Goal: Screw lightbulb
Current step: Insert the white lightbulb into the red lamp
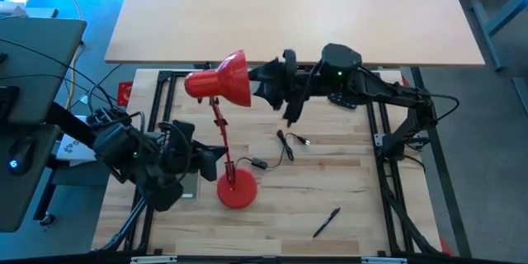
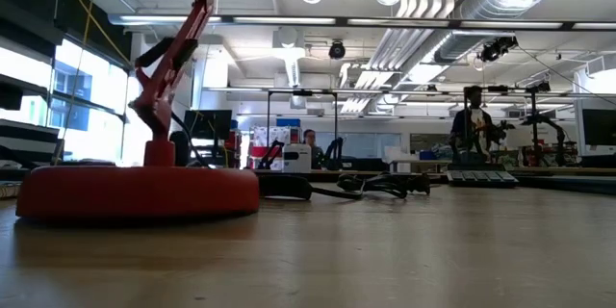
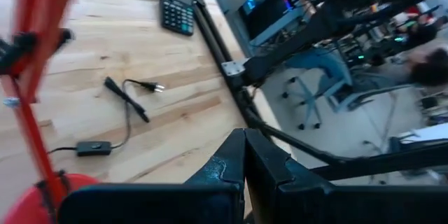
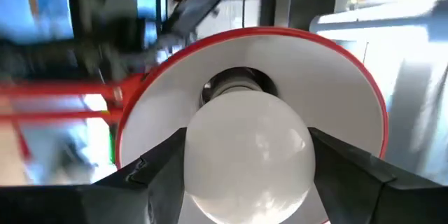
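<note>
High view: right gripper (image 1: 262, 82) at the mouth of the red lamp shade (image 1: 224, 78); left gripper (image 1: 216, 156), fingers shut and empty, beside the lamp's stem. Right wrist view: fingers clasp the lightbulb (image 4: 248, 152), its base at the socket (image 4: 238, 82); seating apparently unfinished.

No text, label, brand, number or sign can be read in any of the views. A calculator (image 3: 178, 11) is seen near the far edge of the table (image 3: 175, 105) in the left wrist view, but its keys and display are too small and blurred for any figures to be made out. Screens and boards are shown in the room behind the table in the low view, yet nothing written on them can be deciphered.
</note>
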Robot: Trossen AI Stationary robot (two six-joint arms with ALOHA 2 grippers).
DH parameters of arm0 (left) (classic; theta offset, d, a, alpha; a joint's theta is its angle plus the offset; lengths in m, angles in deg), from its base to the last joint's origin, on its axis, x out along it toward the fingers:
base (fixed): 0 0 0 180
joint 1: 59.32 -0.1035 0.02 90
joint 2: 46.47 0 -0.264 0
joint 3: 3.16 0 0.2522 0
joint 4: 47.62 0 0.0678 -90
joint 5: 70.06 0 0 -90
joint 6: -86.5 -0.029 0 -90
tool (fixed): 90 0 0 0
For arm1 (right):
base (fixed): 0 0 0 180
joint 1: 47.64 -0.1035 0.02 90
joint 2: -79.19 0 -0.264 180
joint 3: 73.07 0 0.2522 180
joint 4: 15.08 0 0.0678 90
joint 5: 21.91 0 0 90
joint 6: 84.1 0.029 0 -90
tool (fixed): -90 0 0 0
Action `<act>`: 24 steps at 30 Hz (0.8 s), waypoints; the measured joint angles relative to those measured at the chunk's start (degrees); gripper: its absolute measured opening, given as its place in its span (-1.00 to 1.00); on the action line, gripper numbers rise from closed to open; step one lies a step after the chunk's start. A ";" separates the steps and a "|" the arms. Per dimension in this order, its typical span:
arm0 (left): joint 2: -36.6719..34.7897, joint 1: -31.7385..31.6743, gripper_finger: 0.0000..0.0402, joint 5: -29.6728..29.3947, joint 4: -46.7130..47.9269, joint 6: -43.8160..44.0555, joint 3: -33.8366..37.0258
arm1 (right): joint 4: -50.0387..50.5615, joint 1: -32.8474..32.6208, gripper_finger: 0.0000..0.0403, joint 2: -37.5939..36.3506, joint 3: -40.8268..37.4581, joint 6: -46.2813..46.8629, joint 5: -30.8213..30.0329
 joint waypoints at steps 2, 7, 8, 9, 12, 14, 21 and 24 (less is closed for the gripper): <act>-0.07 0.00 -1.00 -0.06 -1.18 -0.73 -0.71 | -1.16 -0.52 0.24 0.47 -0.06 -5.41 -1.97; -1.58 0.00 -1.00 -0.50 -5.08 -3.45 -0.58 | -2.33 -0.78 0.24 0.80 -0.09 -14.00 -1.60; -1.95 0.00 -1.00 -0.58 -5.41 -3.78 -0.58 | -2.42 -0.82 0.24 0.80 -0.09 -15.57 -1.60; -2.24 -0.02 -1.00 -0.67 -5.88 -4.29 -0.58 | -2.46 -0.96 0.24 0.80 -0.09 -17.37 -1.66; -3.00 0.00 -1.00 -0.74 -6.53 -5.11 -0.58 | -2.59 -1.37 0.24 0.80 -0.09 -23.42 -2.51; -3.48 0.00 -1.00 -0.72 -6.67 -5.20 -0.58 | -2.66 -1.92 0.24 0.80 -0.09 -26.58 -3.19; -4.94 -0.02 -1.00 -1.22 -6.76 -6.51 -0.58 | -2.74 -2.89 0.24 0.80 -0.09 -24.77 -3.20; -4.94 0.00 -1.00 -1.54 -6.83 -7.29 -0.56 | -2.72 -3.20 0.24 0.77 -0.09 -24.26 -3.13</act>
